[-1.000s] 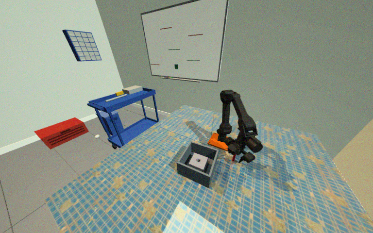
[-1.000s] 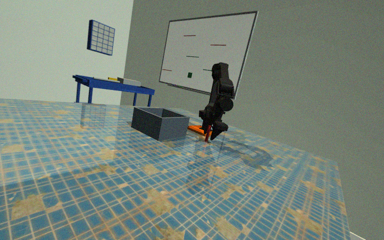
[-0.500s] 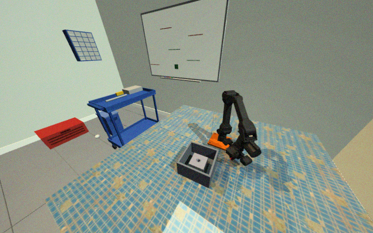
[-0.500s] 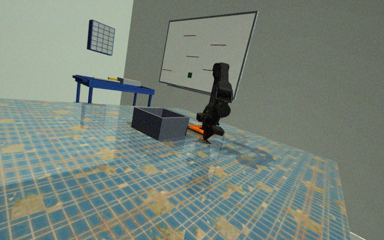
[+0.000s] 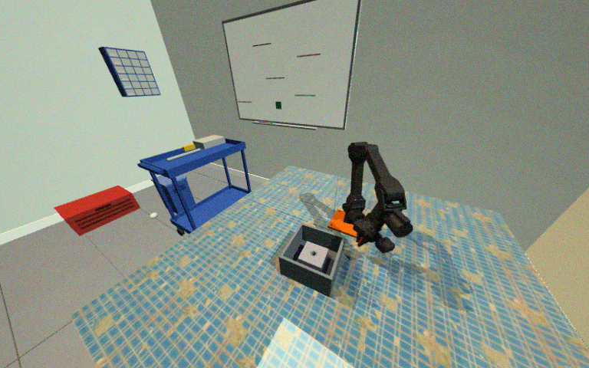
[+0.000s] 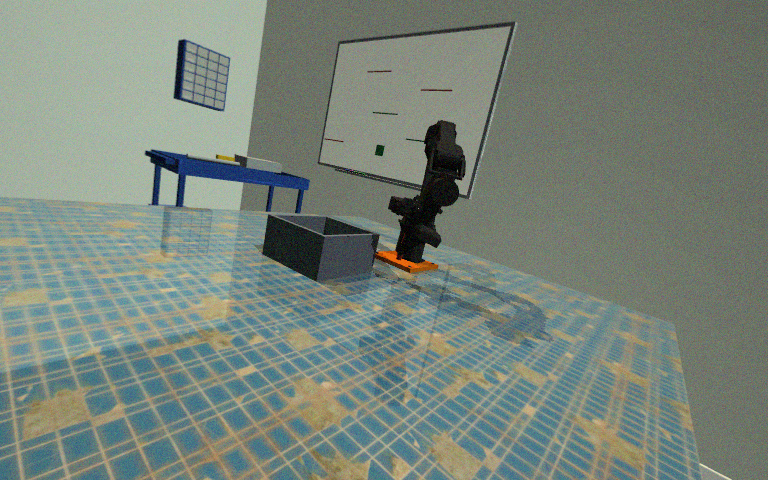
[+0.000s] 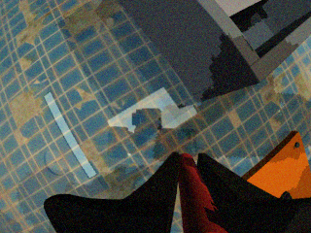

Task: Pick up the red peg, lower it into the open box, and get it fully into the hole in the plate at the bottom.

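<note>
- My hand (image 5: pixel 360 237) (image 6: pixel 405 245) (image 7: pixel 188 158) is grasping the red peg (image 5: pixel 360 241) (image 7: pixel 195 196); fingers are closing on it from both sides.
- Peg is running between the fingers in the wrist view, its end showing at the tips; in the top view just a sliver of red is showing.
- Can't make the peg out in the exterior view; my dark parts are overlapping there.
- The open box (image 5: pixel 306 277) (image 6: pixel 345 258) (image 7: pixel 170 46) is standing on the tabletop (image 5: pixel 225 310) (image 6: pixel 198 356) (image 7: pixel 92 63); I'm holding the peg outside it, near one wall.
- Pale plate (image 5: pixel 307 260) (image 7: pixel 239 5) is lying at the box bottom, round hole (image 5: pixel 314 253) showing near its middle in the top view; the peg isn't sitting in it.
- Wrist view is catching one box corner at upper right, plus just a bit of the plate.
- Orange base plate (image 5: pixel 333 225) (image 6: pixel 427 267) (image 7: pixel 287 172) is lying near the box, under my arm.
- Blue cart (image 5: pixel 202 158) (image 6: pixel 236 172) is standing beyond the tabletop; whiteboard (image 5: pixel 288 68) (image 6: pixel 406 65) is hanging on the grey wall.
</note>
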`<state>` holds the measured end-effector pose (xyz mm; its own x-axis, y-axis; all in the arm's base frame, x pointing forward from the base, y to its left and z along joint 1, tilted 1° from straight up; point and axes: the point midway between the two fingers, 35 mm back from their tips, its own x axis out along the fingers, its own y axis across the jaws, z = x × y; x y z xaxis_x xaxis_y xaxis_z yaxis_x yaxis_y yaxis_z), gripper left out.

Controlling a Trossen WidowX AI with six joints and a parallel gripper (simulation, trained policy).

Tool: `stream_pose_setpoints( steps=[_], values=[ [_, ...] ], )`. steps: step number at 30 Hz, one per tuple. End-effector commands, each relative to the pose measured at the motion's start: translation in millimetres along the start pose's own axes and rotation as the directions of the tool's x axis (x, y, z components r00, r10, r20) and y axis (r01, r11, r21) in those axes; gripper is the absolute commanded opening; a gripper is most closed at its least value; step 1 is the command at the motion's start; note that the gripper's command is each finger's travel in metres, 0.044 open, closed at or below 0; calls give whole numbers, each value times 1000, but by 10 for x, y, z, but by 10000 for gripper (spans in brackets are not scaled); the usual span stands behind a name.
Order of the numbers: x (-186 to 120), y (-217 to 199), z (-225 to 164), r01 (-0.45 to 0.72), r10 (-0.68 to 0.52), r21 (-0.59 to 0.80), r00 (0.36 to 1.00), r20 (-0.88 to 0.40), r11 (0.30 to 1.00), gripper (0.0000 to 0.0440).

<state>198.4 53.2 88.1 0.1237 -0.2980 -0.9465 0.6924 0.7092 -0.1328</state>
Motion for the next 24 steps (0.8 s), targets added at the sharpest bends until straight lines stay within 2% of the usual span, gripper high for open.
stream_pose_setpoints(
  steps=[1, 6, 11, 24],
  values=[
    [-179, -33, 172, -17, 16, 22, 999, 46, 1000, 0],
    [-356, -92, 397, -26, 18, 78, 995, 94, 997, 0],
    [-409, -170, 611, -24, 5, 148, 992, 126, 989, 0],
    [-314, -331, 1150, -14, -34, 281, 985, 167, 960, 0]
  ],
)
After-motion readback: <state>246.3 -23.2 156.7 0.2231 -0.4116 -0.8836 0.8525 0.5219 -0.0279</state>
